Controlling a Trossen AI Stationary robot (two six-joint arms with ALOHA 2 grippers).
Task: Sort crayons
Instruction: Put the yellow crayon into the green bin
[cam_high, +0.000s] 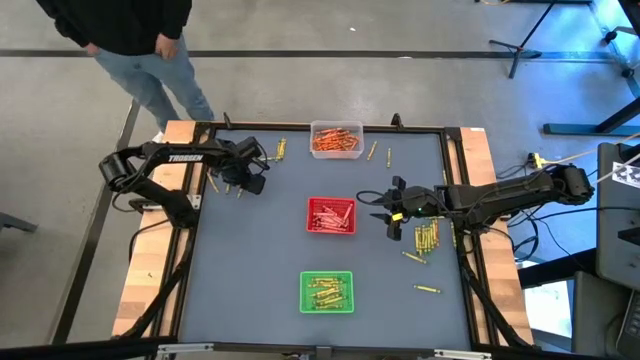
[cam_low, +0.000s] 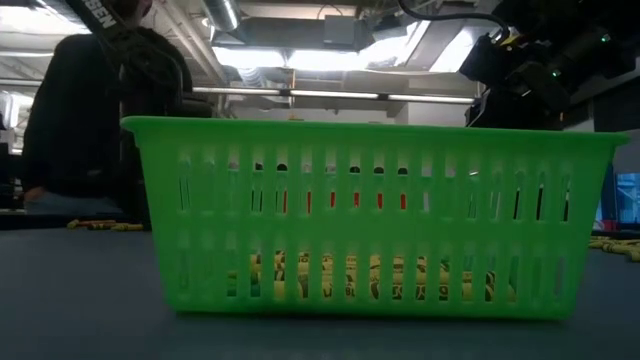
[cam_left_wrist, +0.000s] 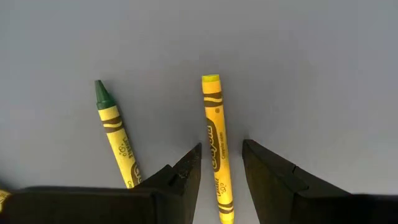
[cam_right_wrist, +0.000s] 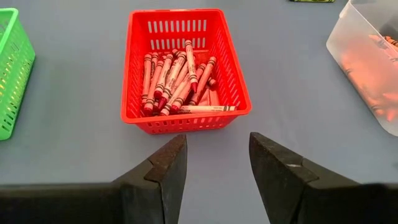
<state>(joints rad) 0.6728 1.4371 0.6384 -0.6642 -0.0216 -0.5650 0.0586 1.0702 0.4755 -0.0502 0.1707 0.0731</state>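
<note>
My left gripper (cam_high: 248, 180) hangs over the far left of the table, pointing down, open. Its fingers (cam_left_wrist: 186, 171) stand on either side of a yellow-green crayon (cam_left_wrist: 214, 121) lying flat on the table; whether they touch it I cannot tell. A second crayon with a green tip (cam_left_wrist: 115, 134) lies beside it. My right gripper (cam_high: 388, 212) waits open right of the red tray (cam_right_wrist: 186, 115), which holds red crayons. The clear tray (cam_high: 335, 140) holds orange crayons, the green tray (cam_high: 327, 292) yellow-green ones.
Loose yellow-green crayons lie in a heap (cam_high: 425, 236) by my right gripper, singly at the near right (cam_high: 427, 289) and near the clear tray (cam_high: 282, 148). A person (cam_high: 140, 40) stands beyond the table's far left corner. The green tray (cam_low: 370, 215) fills the low view.
</note>
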